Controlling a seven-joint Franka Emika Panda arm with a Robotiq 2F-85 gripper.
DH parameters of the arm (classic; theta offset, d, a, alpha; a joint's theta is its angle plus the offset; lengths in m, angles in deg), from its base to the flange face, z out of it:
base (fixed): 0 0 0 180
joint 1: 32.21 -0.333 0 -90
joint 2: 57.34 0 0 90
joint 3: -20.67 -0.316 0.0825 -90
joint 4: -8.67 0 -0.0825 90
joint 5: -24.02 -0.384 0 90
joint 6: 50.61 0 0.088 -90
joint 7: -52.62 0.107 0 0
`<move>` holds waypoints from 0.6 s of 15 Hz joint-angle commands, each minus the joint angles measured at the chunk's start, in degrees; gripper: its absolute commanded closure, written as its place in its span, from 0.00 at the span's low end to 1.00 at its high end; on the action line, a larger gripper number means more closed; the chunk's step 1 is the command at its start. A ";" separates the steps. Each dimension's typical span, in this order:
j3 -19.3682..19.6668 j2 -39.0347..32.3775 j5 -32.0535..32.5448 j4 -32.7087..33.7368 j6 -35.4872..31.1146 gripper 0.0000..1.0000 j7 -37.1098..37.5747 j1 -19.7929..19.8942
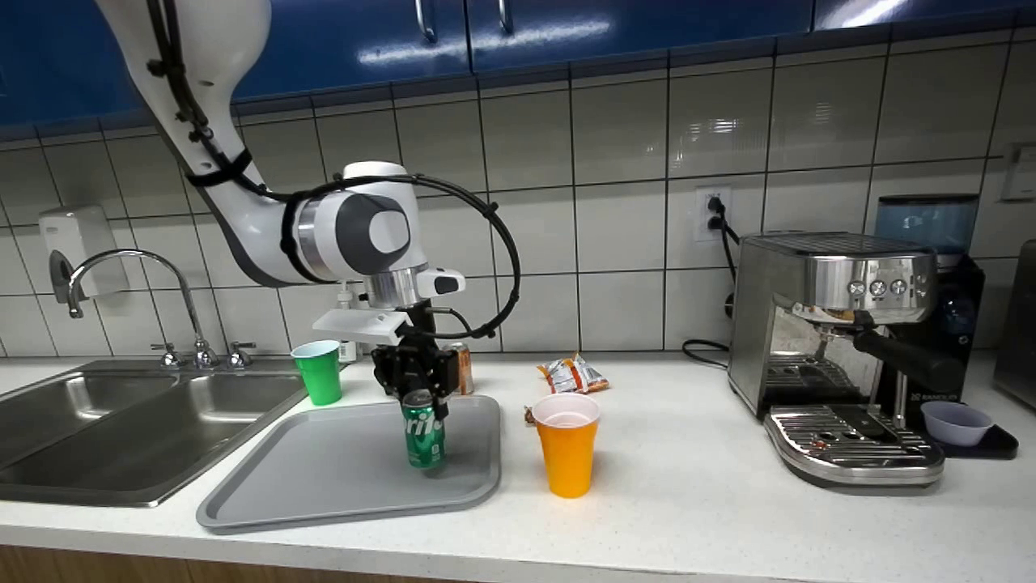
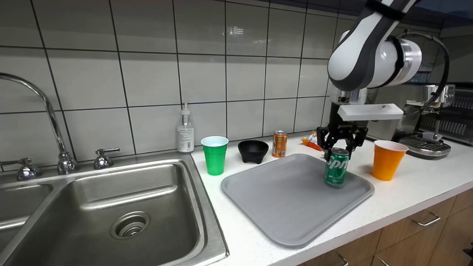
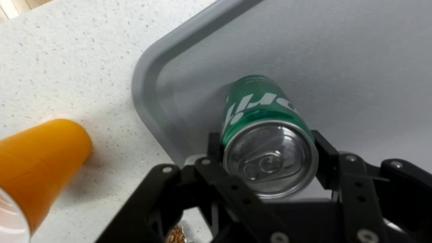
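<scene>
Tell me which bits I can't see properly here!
In an exterior view: the orange can, partly behind the gripper.
Wrist view: the orange cup, cut off at the bottom-left corner.
Wrist view: the brown crinkly thing, cut by the bottom edge.
Wrist view: tiny print on the Sprite can, blurred.

- A kitchen or kitchenette; whether in a home or a workplace cannot be told.
- In an exterior view, a double steel sink (image 1: 182, 433) at eight o'clock, with its chrome tap (image 1: 204, 353) and a wall-mounted soap dispenser (image 1: 87, 243) at nine.
- In an exterior view, an espresso machine (image 1: 834, 283) at three o'clock, standing on the white worktop (image 1: 672, 502).
- Blue wall cupboards (image 1: 566, 14) at twelve o'clock there, above pale tiles (image 1: 623, 223).
- In an exterior view, wood-fronted drawers (image 2: 404, 229) at four o'clock, below the worktop.
</scene>
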 commanded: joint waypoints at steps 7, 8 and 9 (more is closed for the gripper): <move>-4.94 5.64 0.61 -3.07 1.02 0.61 2.67 -5.04; -5.56 5.81 0.56 -3.14 1.07 0.61 2.96 -5.62; -6.17 5.90 0.56 -3.24 0.97 0.61 3.31 -6.23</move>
